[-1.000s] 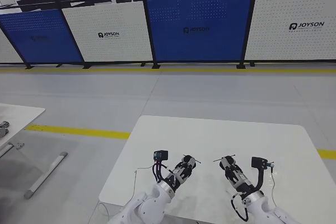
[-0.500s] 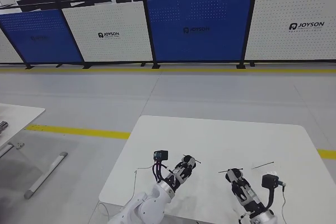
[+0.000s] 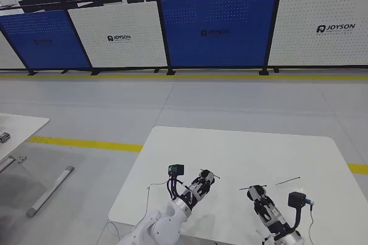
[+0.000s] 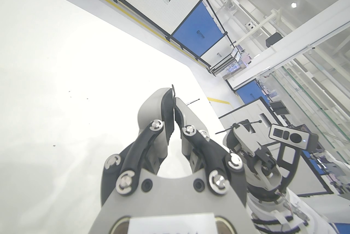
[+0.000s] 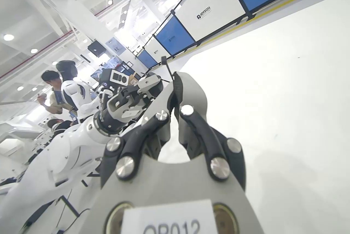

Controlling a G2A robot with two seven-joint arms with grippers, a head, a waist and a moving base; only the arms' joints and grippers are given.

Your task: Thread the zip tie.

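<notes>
Left end effector (image 3: 205, 178), lower centre of the top view, is clamping fully shut on a thin black zip tie (image 4: 172, 89). Right end effector (image 3: 254, 189), lower right, is gripping a second zip tie (image 5: 167, 67), fingers closed. A third tie (image 3: 287, 180) is lying loose on the white tabletop (image 3: 233, 147), near the right end effector, toward the right edge.

White wall panel (image 3: 335, 27): dark logo plus wordmark. Blue panel (image 3: 214, 32): same mark, fainter. White label (image 5: 167, 218) at base of right gripper (image 5: 175, 79): letters then digits, lower part cut off.
</notes>
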